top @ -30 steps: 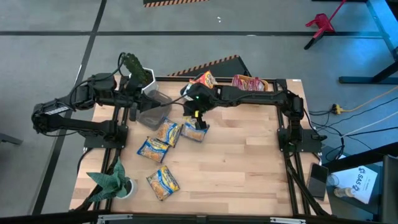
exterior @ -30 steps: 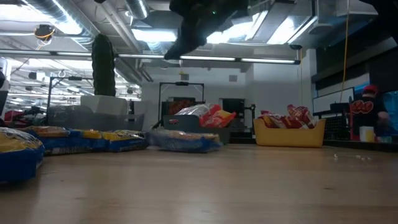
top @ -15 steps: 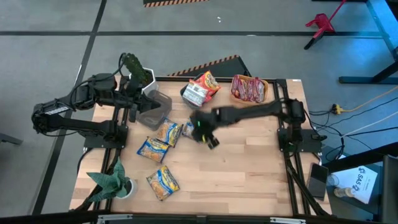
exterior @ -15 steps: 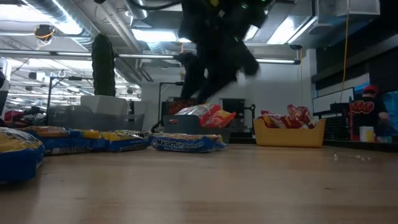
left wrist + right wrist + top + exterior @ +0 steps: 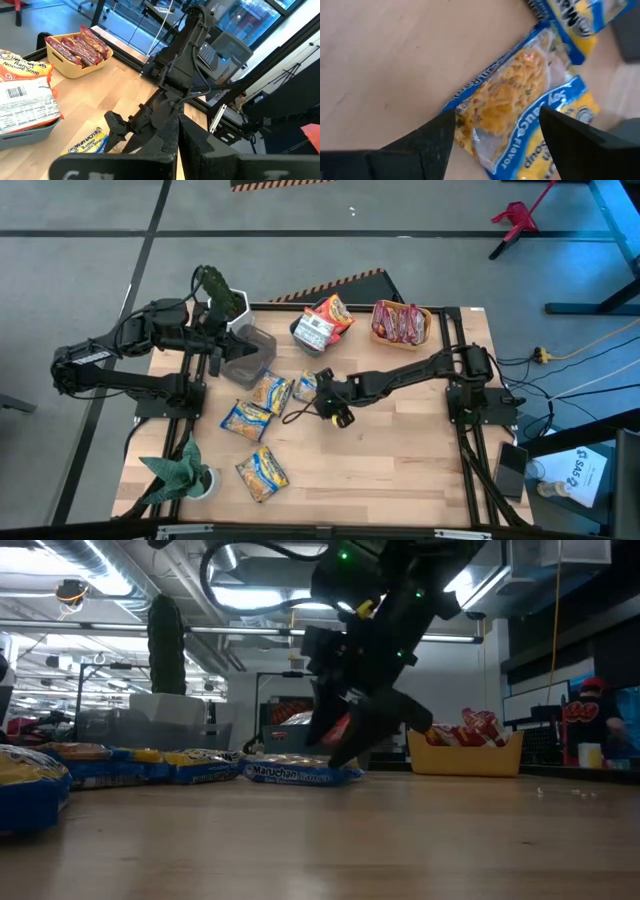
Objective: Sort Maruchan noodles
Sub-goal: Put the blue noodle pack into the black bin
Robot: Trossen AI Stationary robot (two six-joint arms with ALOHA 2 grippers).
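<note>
Several blue-and-yellow Maruchan noodle packets lie flat on the wooden table: one (image 5: 305,386), another (image 5: 270,392) and a third (image 5: 245,418), with one more near the front (image 5: 262,472). My right gripper (image 5: 322,395) is open and low over the first packet (image 5: 510,95). Its two fingers stand on either side of that packet, and I see no touch. In the low view the gripper (image 5: 350,752) hangs just in front of the packet (image 5: 298,773). My left gripper (image 5: 215,348) waits shut beside the grey bin (image 5: 248,352).
A dark bin (image 5: 300,338) at the far edge holds orange and white packets (image 5: 322,320). A yellow bin (image 5: 425,315) holds red packets (image 5: 398,323). Potted plants stand at the far left (image 5: 222,295) and near left (image 5: 180,470). Bare wood lies right of the gripper.
My right gripper has swung from the far edge by the dark bin toward the table's middle. It has come down to just above the blue-and-yellow packet and has opened. That packet now lies flat and still on the table.
</note>
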